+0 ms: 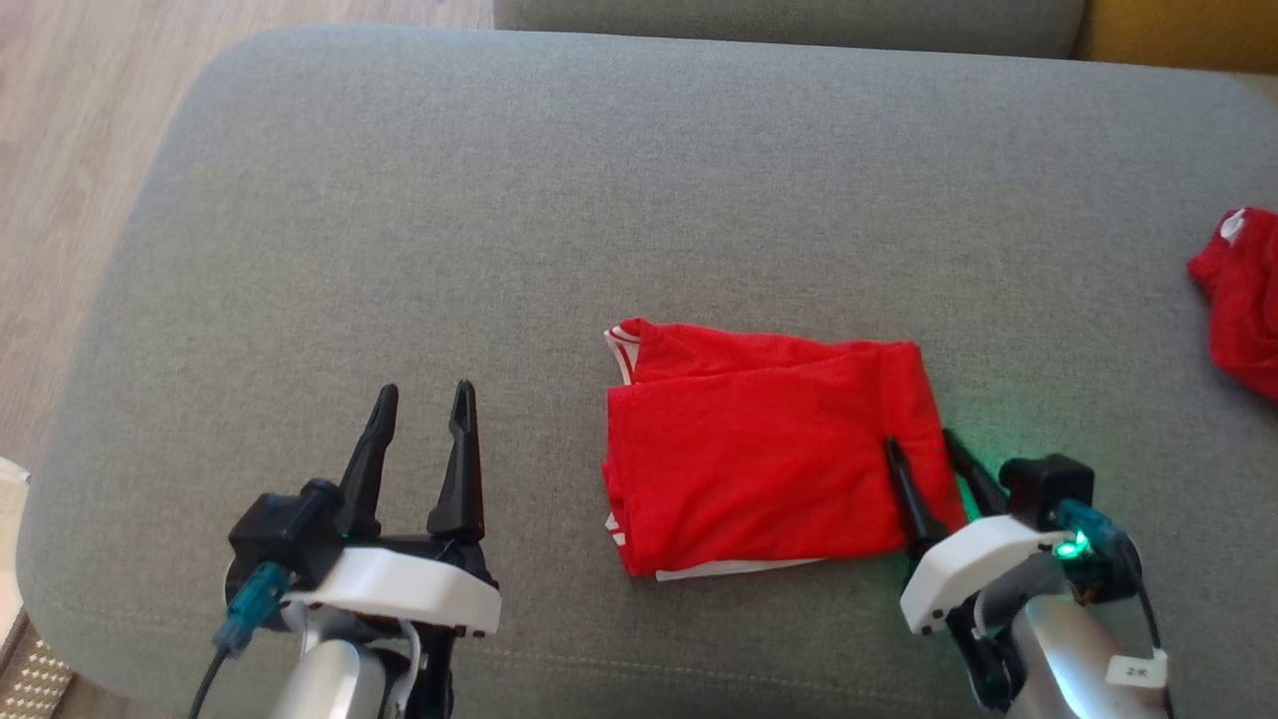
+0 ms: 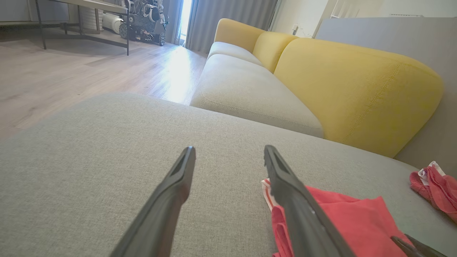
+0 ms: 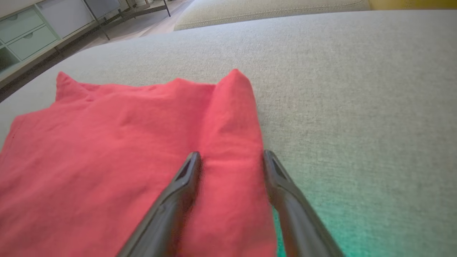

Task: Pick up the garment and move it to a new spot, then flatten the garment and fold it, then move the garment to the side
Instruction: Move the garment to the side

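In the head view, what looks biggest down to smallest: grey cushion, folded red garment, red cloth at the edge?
1. grey cushion
2. folded red garment
3. red cloth at the edge (cut off by the frame, so real size unsure)

A grey cushion (image 1: 639,180) is stretching out wide — a yellow sofa back (image 2: 357,89) is rising behind it, sunlight is spilling across the wooden floor (image 2: 71,78), and a crumpled red cloth (image 1: 1243,300) is lying near its right edge
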Motion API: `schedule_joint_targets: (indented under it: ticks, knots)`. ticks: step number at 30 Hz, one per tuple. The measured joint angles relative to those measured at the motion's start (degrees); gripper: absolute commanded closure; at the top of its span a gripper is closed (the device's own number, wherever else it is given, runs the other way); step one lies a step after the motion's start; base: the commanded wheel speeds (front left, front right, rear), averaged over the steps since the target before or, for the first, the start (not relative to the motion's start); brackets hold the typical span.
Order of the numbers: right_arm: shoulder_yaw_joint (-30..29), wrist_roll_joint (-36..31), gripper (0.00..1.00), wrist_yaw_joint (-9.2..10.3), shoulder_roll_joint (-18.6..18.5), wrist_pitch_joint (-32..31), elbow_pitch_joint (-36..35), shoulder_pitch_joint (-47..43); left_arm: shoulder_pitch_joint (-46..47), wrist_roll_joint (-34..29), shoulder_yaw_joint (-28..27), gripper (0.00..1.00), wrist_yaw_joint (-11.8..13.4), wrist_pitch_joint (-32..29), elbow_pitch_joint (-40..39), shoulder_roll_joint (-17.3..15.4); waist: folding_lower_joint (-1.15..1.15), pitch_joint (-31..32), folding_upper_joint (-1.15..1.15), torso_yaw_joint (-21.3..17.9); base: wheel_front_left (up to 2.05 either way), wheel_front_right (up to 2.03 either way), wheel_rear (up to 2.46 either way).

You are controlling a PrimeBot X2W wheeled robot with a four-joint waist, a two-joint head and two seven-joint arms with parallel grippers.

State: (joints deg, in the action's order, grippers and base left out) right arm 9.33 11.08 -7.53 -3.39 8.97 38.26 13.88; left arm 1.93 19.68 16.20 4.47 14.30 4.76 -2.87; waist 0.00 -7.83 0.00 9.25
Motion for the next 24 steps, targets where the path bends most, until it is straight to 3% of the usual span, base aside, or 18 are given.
schedule_joint_targets:
  ticks: [1, 12, 24]
  knots:
    - [0.3, 0.0, 1.00, 0.00, 0.0, 0.0, 1.1, 0.1, 0.0, 0.0, 0.0, 0.00, 0.0, 0.0, 0.2, 0.0, 0.00, 0.2, 0.00, 0.0, 0.00, 0.00, 0.00]
    - [1.8, -1.9, 1.00, 0.00, -1.8, 2.8, 2.6, 1.3, -0.1, -0.5, -0.2, 0.00, 0.0, 0.0, 0.4, 0.0, 0.00, 2.3, 0.00, -1.8, 0.00, 0.00, 0.00]
    - [5.0, -5.1, 1.00, 0.00, -10.4, 3.2, -5.1, 6.2, -0.2, -0.5, 0.0, 0.00, -0.5, 0.0, 0.0, 0.0, 0.00, 2.5, 0.00, -5.6, 0.00, 0.00, 0.00]
